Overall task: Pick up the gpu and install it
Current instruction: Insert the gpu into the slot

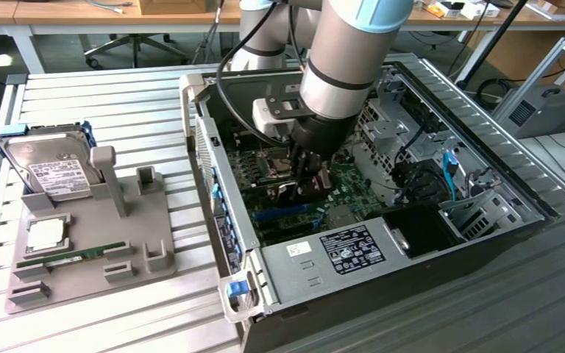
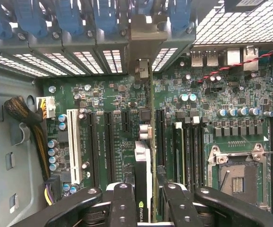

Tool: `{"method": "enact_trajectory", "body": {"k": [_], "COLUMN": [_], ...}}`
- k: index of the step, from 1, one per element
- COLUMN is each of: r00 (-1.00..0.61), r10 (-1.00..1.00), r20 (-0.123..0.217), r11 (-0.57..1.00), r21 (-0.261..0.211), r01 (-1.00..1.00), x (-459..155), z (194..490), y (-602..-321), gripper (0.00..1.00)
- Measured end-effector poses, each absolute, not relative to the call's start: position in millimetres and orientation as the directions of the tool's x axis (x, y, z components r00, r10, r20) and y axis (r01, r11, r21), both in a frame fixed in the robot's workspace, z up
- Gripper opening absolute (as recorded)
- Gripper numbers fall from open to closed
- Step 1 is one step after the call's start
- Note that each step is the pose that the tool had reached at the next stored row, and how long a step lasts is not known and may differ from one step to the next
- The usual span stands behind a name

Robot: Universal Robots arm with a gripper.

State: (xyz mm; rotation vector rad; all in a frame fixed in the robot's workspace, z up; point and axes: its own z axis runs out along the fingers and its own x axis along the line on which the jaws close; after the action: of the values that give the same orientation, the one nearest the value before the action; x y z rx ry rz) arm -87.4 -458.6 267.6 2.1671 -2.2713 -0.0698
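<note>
Green board seen edge-on, the gpu (image 2: 143, 161) stands upright over the motherboard (image 2: 103, 99) inside the computer case (image 1: 282, 273). Its long axis runs parallel to the black slots (image 2: 109, 142), with the silver bracket end toward the case's vented rear wall (image 2: 79, 59). The black gripper (image 2: 148, 201) has its fingers partly closed, pinching the card's flat faces.

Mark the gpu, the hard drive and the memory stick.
gpu (image 2: 143, 182): wrist view, on the card's edge facing the camera.
hard drive (image 1: 57, 176): exterior view, on its white label.
memory stick (image 1: 71, 255): exterior view, middle of the green strip.
</note>
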Motion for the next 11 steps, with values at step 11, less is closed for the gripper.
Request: {"method": "enact_trajectory", "body": {"k": [11], "r00": [-0.024], "r10": [-1.0], "r20": [-0.015], "r11": [0.023], "r21": [0.033], "r01": [-0.999], "x": [-86.3], "z": [267.6], "y": [-458.6], "gripper": [0.27]}}
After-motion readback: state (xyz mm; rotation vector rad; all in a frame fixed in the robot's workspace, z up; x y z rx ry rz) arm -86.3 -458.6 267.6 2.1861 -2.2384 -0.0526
